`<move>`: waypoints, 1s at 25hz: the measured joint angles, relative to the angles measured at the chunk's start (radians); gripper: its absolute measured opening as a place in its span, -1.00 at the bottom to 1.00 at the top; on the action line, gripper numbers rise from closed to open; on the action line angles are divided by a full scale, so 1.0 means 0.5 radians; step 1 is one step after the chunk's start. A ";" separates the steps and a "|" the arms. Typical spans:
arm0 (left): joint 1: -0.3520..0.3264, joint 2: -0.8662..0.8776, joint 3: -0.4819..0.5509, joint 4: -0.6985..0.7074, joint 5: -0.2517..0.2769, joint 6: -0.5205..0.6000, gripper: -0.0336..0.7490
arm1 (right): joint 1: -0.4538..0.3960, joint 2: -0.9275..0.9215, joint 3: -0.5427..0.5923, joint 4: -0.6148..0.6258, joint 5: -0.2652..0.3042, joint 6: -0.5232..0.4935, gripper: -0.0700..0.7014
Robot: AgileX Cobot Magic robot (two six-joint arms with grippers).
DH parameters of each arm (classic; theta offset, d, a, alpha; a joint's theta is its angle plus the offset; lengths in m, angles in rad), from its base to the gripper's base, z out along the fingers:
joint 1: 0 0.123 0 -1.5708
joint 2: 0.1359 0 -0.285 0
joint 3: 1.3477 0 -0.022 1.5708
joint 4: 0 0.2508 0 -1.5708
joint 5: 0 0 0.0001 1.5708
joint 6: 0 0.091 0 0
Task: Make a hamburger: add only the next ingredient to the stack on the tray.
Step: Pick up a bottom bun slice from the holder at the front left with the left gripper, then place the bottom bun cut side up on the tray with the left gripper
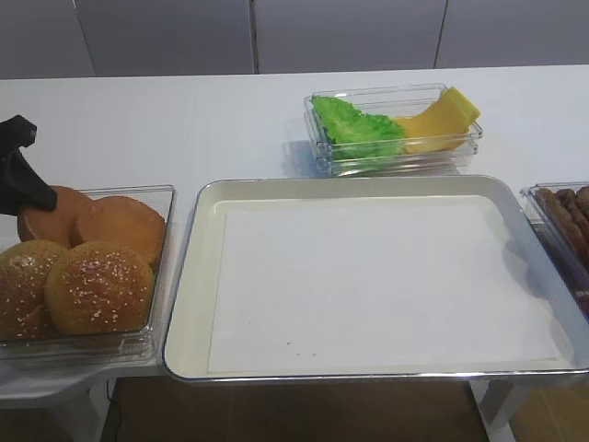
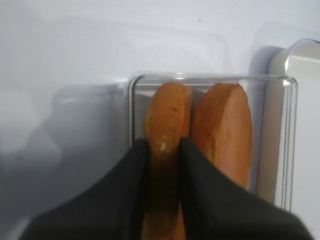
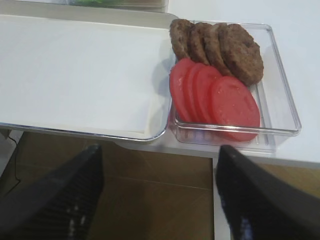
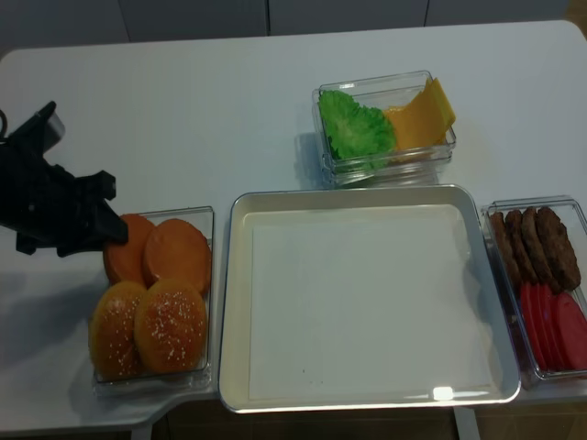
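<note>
We see our left hand (image 2: 165,150) clamped on the bun bottom (image 2: 167,117) in the clear container (image 2: 287,130) left of the tray (image 1: 189,276), our right hand (image 3: 160,195) spread apart.

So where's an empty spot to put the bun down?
The whole white liner inside the tray is bare, rim to rim. The table is also free behind the tray, left of the lettuce and cheese box. It is crowded at the bun box, where the left gripper pinches a bun bottom, and at the patties and tomatoes.
</note>
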 joint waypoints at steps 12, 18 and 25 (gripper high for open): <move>0.000 -0.243 -0.102 0.016 -0.046 0.181 -0.60 | 0.000 0.000 0.000 0.000 0.000 0.000 0.56; -0.004 -0.408 -0.267 0.023 -0.031 0.206 -0.60 | 0.000 0.000 0.000 0.000 0.000 0.000 0.56; -0.340 -0.527 -0.296 -0.054 0.082 0.206 -0.60 | 0.000 0.000 0.000 0.000 0.000 0.000 0.56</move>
